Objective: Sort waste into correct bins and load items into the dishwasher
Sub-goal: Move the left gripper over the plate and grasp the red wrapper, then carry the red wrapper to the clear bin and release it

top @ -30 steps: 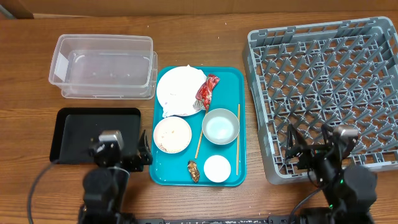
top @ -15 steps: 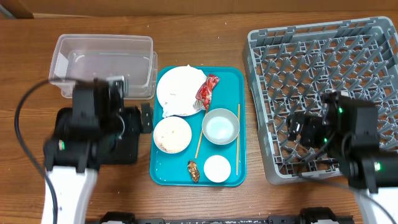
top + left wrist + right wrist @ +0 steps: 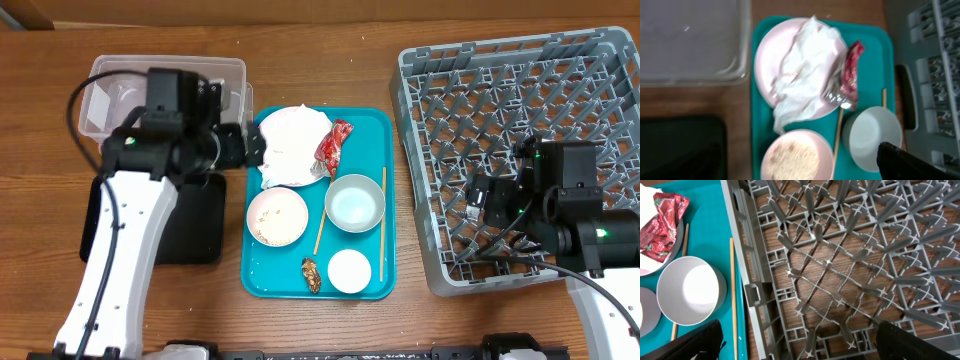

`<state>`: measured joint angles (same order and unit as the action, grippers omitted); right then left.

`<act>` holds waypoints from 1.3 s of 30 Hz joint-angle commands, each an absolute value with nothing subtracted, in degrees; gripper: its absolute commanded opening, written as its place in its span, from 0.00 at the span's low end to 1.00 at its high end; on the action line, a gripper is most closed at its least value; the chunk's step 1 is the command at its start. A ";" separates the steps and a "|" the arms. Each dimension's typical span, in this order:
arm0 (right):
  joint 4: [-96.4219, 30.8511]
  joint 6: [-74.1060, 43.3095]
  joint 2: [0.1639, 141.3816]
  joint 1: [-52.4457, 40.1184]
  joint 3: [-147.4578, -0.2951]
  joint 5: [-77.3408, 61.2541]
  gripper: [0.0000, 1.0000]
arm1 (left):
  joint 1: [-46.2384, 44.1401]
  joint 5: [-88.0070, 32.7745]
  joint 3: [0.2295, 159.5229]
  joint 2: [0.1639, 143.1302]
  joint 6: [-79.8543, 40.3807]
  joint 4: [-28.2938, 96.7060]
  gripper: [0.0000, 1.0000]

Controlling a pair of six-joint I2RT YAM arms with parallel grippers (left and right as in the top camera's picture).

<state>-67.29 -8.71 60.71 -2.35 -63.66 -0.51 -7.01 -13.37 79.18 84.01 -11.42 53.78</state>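
The plate [image 3: 283,152] on the teal tray [image 3: 372,122] holds crumpled white napkins [image 3: 807,70], with the red wrapper [image 3: 334,145] beside them. A bowl with rice [image 3: 277,216], a pale bowl [image 3: 355,203], a white cup [image 3: 350,270], a brown scrap [image 3: 311,275] and two chopsticks [image 3: 382,225] also lie on the tray. My left gripper [image 3: 245,147] is open and empty above the tray's left edge, next to the plate. My right gripper [image 3: 800,347] is open and empty over the front left part of the grey dish rack [image 3: 520,110].
The clear tub [image 3: 120,85] stands at the back left, partly hidden by my left arm. The black tray [image 3: 190,225] lies in front of it. The rack's left wall [image 3: 747,280] runs close along the teal tray's right edge.
Both arms stayed at about the same height. The left arm swung away to the tub and plate. The right arm stayed over the rack's front left.
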 commanded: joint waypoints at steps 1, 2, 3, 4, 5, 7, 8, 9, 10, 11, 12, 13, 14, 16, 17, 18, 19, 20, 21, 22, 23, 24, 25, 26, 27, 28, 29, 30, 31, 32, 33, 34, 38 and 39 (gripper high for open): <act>-67.16 -8.14 60.36 -2.50 -65.32 0.34 1.00 | -11.05 -16.56 80.36 87.42 -10.31 49.76 1.00; -67.18 -8.14 60.36 -2.50 -65.32 0.34 1.00 | -12.29 -16.49 80.36 88.71 -10.31 48.10 1.00; -67.20 -8.14 60.36 -2.52 -65.32 0.34 1.00 | -13.54 -16.34 80.36 90.11 -10.31 46.41 1.00; -67.20 -8.14 60.36 -2.50 -65.32 0.34 1.00 | -14.74 -16.10 80.36 91.61 -10.31 44.77 1.00; -67.20 -8.14 60.36 -2.50 -65.32 0.34 1.00 | -15.86 -16.05 80.36 93.23 -10.28 43.20 1.00; -67.18 -8.14 60.36 -2.50 -65.32 0.36 1.00 | -17.80 -16.08 80.36 96.86 -10.31 40.27 1.00; -67.18 -8.14 60.36 -2.50 -65.32 0.36 1.00 | -18.57 -16.10 80.36 98.61 -10.31 39.16 1.00; -67.18 -8.14 60.36 -2.50 -65.32 0.36 1.00 | -19.25 -16.14 80.36 100.29 -10.33 38.22 1.00; -67.18 -8.14 60.36 -2.50 -65.32 0.36 1.00 | -19.79 -16.14 80.36 102.02 -10.35 37.45 0.97; -67.18 -8.14 60.36 -2.50 -65.32 0.34 1.00 | -20.32 -16.12 80.36 103.63 -10.33 36.95 0.95; -67.18 -8.14 60.36 -2.50 -65.32 0.36 1.00 | -20.75 -16.12 80.36 105.21 -10.35 36.67 0.94; -67.18 -8.14 60.36 -2.50 -65.32 0.36 1.00 | -21.06 -16.14 80.36 106.52 -10.35 36.49 0.92; -67.18 -8.14 60.36 -2.50 -65.32 0.36 1.00 | -21.37 -16.19 80.36 108.16 -10.55 36.32 0.90; -67.18 -8.14 60.36 -2.50 -65.32 0.34 1.00 | -21.63 -16.47 80.36 110.54 -10.98 35.99 0.87; -67.18 -8.14 60.36 -2.50 -65.32 0.36 1.00 | -21.69 -16.75 80.36 111.50 -11.16 35.75 0.82; -67.18 -8.14 60.36 -2.50 -65.32 0.36 1.00 | -21.78 -17.04 80.36 112.27 -11.51 35.48 0.75; -67.18 -8.14 60.36 -2.50 -65.32 0.36 1.00 | -21.78 -17.54 80.36 112.88 -11.81 35.24 0.66; -67.18 -8.14 60.36 -2.50 -65.32 0.36 1.00 | -21.78 -18.00 80.36 113.16 -11.81 35.05 0.56; -67.20 -8.14 60.36 -2.50 -65.32 0.34 1.00 | -21.78 -18.06 80.36 113.16 -11.81 34.94 0.43; -67.20 -8.14 60.36 -2.50 -65.32 0.34 1.00 | -21.78 -18.04 80.38 113.12 -11.81 34.63 0.33; -67.20 -8.14 60.36 -2.50 -65.32 0.34 1.00 | -21.78 -18.04 80.44 112.88 -11.81 34.30 0.26; -67.20 -8.14 60.36 -2.52 -65.32 0.36 1.00 | -21.78 -18.04 80.55 112.73 -11.81 33.98 0.14; -67.20 -8.14 60.36 -2.50 -65.32 0.36 1.00 | -21.74 -18.04 80.79 112.46 -11.81 33.89 0.04; -67.20 -8.14 60.36 -2.50 -65.32 0.36 1.00 | -21.63 -18.04 81.10 112.36 -11.81 34.06 0.04; -67.20 -8.14 60.36 -2.50 -65.32 0.36 1.00 | -21.52 -18.04 81.49 112.18 -11.81 34.41 0.04; -67.20 -8.14 60.36 -2.50 -65.32 0.36 1.00 | -21.37 -18.00 82.04 111.87 -11.81 35.14 0.04; -67.20 -8.14 60.36 -2.50 -65.32 0.36 1.00 | -21.17 -17.76 82.70 111.48 -11.81 35.99 0.04; -67.20 -8.14 60.36 -2.50 -65.32 0.36 1.00 | -20.91 -17.39 83.48 111.04 -11.81 37.08 0.04; -67.20 -8.14 60.36 -2.50 -65.32 0.36 1.00 | -20.56 -16.97 84.47 110.52 -11.79 38.33 0.04; -67.20 -8.14 60.36 -2.50 -65.32 0.36 1.00 | -20.16 -16.29 85.56 109.95 -11.79 39.72 0.04; -67.20 -8.14 60.36 -2.50 -65.32 0.36 1.00 | -19.73 -15.55 86.78 109.30 -11.77 41.17 0.04; -67.20 -8.14 60.36 -2.50 -65.32 0.36 1.00 | -19.25 -14.72 88.07 108.62 -11.79 42.70 0.04; -67.20 -8.12 60.36 -2.50 -65.32 0.36 1.00 | -16.29 -11.57 93.17 105.16 -11.77 47.57 0.04; -67.20 -8.14 60.36 -2.50 -65.32 0.36 1.00 | -15.35 -10.52 94.00 104.27 -11.77 48.25 0.04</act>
